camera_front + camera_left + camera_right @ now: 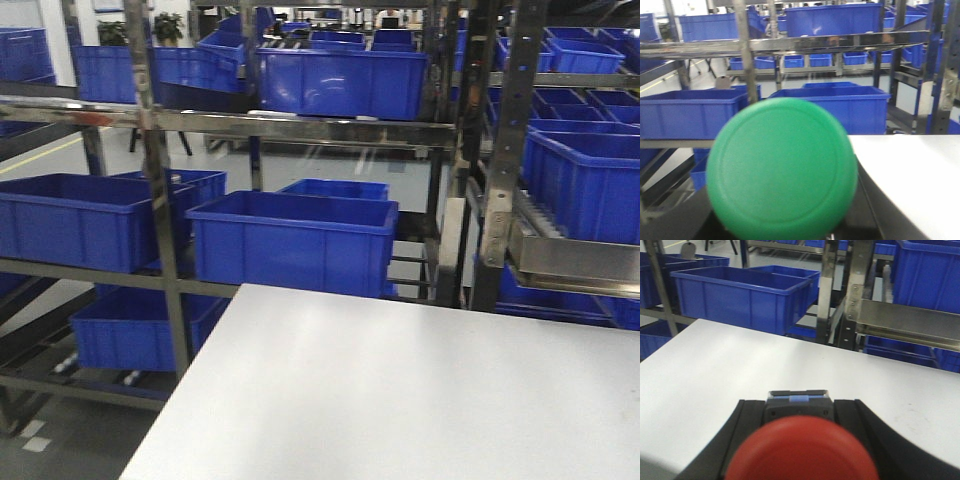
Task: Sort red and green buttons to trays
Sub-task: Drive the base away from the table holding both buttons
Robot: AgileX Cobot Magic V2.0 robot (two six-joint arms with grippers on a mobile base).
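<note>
— The green button [781, 170]?
— Round domed cap, face-on, gripped between the dark fingers of the left gripper [782, 227].
— And the red button [801, 452]?
— Red cap nearest, dark blocky body beyond it, wedged between the fingers of the right gripper [797, 407].

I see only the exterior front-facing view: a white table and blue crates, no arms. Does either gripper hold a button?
Observer: Yes. The left gripper holds a green button; its cap fills the left wrist view.
Operator: And the right one?
Observer: The right gripper holds a red button, whose dark body sits between the fingers.
Operator: Where is the right gripper?
Observer: Over the white table, facing a blue crate past the far edge.
</note>
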